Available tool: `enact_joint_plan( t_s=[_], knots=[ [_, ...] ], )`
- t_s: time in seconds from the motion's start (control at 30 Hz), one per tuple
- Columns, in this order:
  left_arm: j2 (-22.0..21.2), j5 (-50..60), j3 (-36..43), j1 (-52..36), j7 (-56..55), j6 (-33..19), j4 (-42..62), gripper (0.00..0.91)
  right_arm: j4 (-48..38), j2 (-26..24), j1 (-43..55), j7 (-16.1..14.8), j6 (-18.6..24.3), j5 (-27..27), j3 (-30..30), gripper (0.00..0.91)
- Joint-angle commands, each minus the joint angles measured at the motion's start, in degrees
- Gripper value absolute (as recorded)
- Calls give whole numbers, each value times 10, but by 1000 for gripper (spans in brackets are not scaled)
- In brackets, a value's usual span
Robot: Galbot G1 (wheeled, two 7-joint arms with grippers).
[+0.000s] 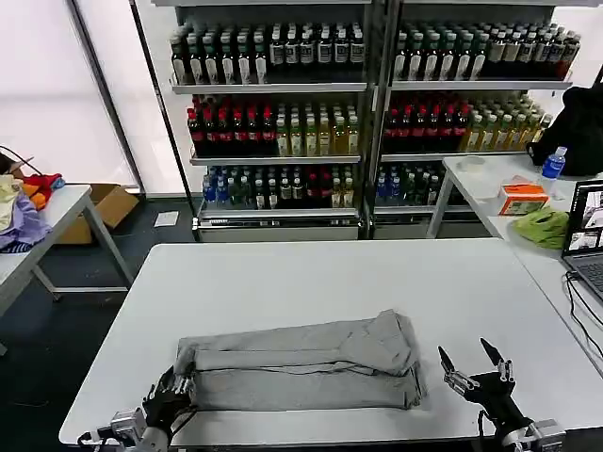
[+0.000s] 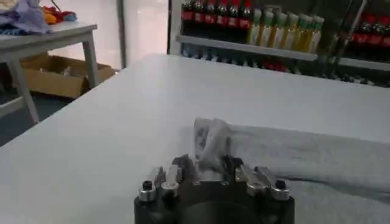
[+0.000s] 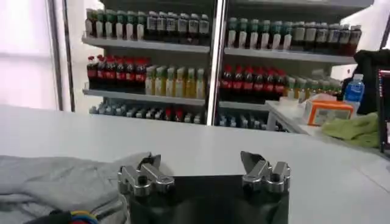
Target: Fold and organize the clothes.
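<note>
Left claw (image 1: 170, 394) pinches the near-left corner of the grey garment (image 1: 301, 363), folded long on the white surface (image 1: 330, 273); right claw (image 1: 476, 365) gapes beside its other end; soft, limp, light cloth; take corners.

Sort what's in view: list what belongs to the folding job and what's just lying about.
Job:
- grey garment, folded on the white table
- left gripper, shut on the garment's end
- right gripper, jaws open, beside the garment

Lying about:
- green cloth
- orange box
- water bottle
- laptop
- cardboard box
- drink shelves
</note>
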Motion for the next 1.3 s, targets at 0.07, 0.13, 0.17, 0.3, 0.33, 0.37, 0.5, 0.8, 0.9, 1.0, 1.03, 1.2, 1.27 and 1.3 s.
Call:
enact_joint_plan(
  t_s=[0.07, 0.13, 0.17, 0.3, 0.33, 0.37, 0.5, 0.8, 0.9, 1.0, 1.03, 1.2, 1.27, 1.3],
  knots=[
    [-16, 16, 3, -3, -9, -20, 12, 0, 2, 1, -4, -2, 5, -2, -2, 907],
    [-4, 6, -8, -12, -5, -21, 9, 0, 5, 0, -5, -2, 4, -2, -3, 907],
    [5, -3, -17, -14, -3, -22, 7, 0, 6, -1, -5, -2, 4, -1, -4, 907],
    [34, -37, -63, -31, 1, -21, 0, 10, 9, -4, -4, -2, 1, 0, -2, 907],
    [52, -52, -94, -42, 2, -20, 9, 10, 10, -6, -4, 0, 0, 1, -1, 907],
    [63, -65, -112, -46, 5, -20, 14, 10, 10, -7, -4, 1, -1, 2, -1, 907],
    [132, -114, -203, -59, 44, -9, 49, 10, 10, -10, -4, 2, -2, 5, 0, 907],
    [282, -149, -301, -56, 131, -3, 126, 10, 12, -12, -1, 8, -3, 7, -7, 907],
    [305, -163, -290, -63, 133, 3, 110, 10, 18, -11, -4, 10, -3, 8, -6, 907],
    [294, -204, -261, -60, 115, 32, 49, 10, 24, -11, -14, 10, -3, 11, 0, 907],
    [274, -244, -243, -61, 96, 53, 10, 10, 26, -10, -16, 10, -2, 10, 3, 907],
    [190, -325, -93, -71, 38, 76, -131, 10, 27, 5, -26, 11, 2, 9, 2, 907],
    [171, -315, -15, -73, 35, 76, -145, 10, 29, 9, -33, 10, 4, 6, 1, 907],
    [166, -305, 9, -76, 35, 76, -144, 10, 29, 10, -36, 10, 4, 5, 0, 907]
  ],
)
